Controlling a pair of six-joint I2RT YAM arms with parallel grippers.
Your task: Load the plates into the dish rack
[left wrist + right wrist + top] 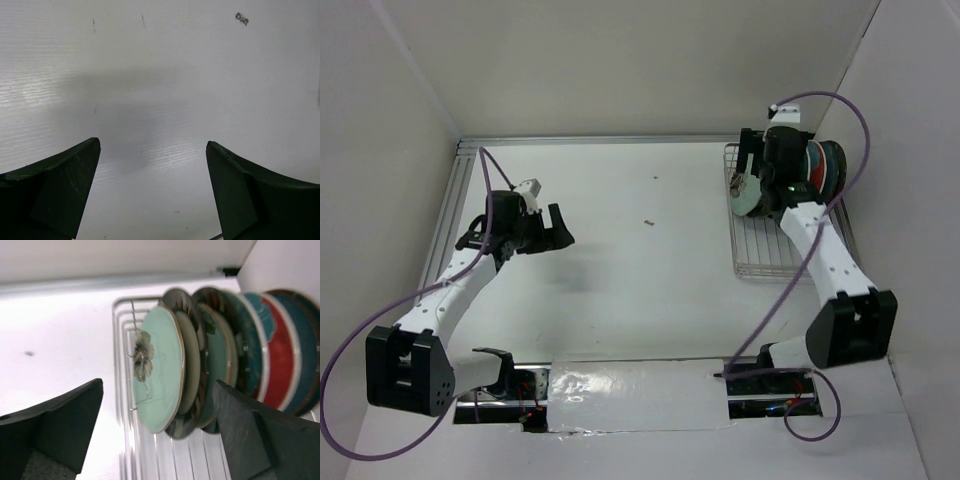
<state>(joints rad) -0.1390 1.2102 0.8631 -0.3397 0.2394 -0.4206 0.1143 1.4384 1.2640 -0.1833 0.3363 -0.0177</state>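
Observation:
The dish rack (765,255) is a silver wire rack at the table's back right; it also shows in the right wrist view (125,440). Several plates stand on edge in it, packed close. In the right wrist view the nearest is a mint green plate (160,375) with a flower, then striped-rim ones, teal ones (250,335) and a red-orange one (277,365). My right gripper (159,385) is open above them, its jaws apart on either side of the mint plate without holding it. My left gripper (560,228) is open and empty over bare table at the left.
White walls close in the table at the back and both sides. A metal rail (445,215) runs along the left edge. A small dark speck (648,222) lies mid-table. Foil tape (635,385) covers the near edge between the arm bases.

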